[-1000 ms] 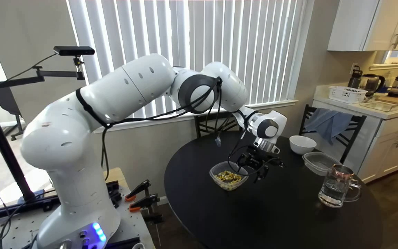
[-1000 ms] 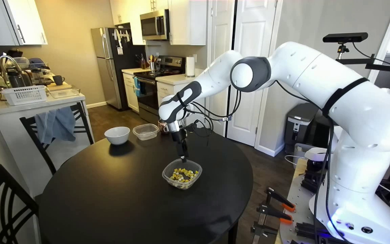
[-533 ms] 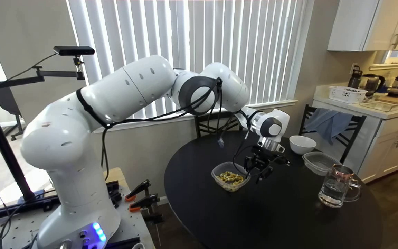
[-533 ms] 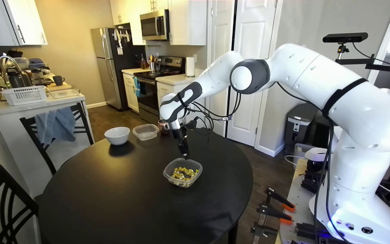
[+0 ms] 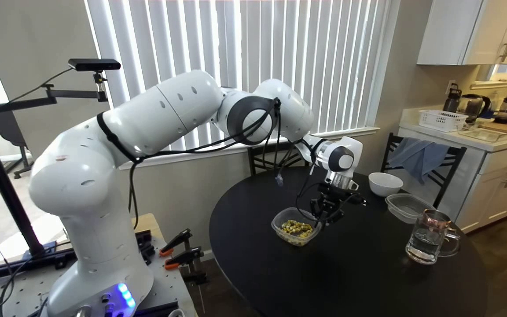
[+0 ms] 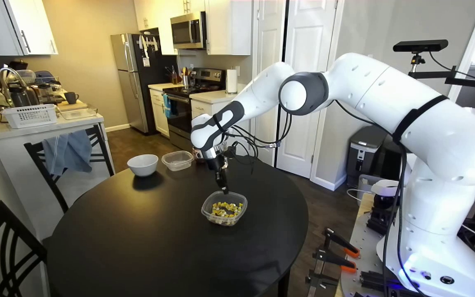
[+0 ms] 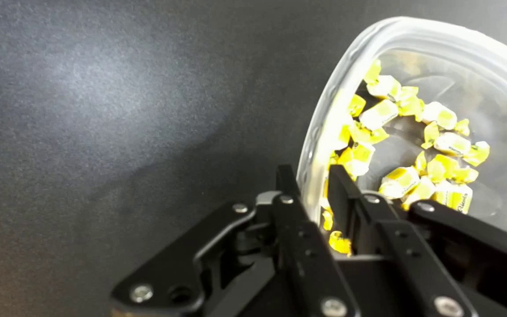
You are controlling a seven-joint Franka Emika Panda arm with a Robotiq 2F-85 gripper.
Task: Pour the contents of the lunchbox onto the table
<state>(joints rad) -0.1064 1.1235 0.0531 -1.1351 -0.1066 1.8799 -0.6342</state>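
Note:
The lunchbox (image 5: 289, 214), a clear squarish plastic container, rests upright on the round black table (image 5: 346, 277). Its contents (image 7: 445, 169), several yellow-and-white wrapped pieces, lie inside on its floor, and both exterior views show them too. My gripper (image 7: 313, 174) points down at the near wall of the lunchbox in the wrist view, one finger outside and the other inside. That wall (image 7: 321, 127) stands between the jaws, with a visible gap to the inner finger, so the gripper is partly open. Whether the outer finger touches the wall I cannot tell.
A white bowl (image 6: 142, 165) and a second clear container (image 6: 177, 160) stand toward the table's far edge. A glass pitcher (image 5: 427, 240) with clear liquid is at the right in an exterior view. Black cables (image 5: 299, 200) hang loosely round the wrist.
The jaws have come closer together around the lunchbox wall. The lunchbox has shifted slightly on the table, to the right in both exterior views. The arm's wrist has moved a little.

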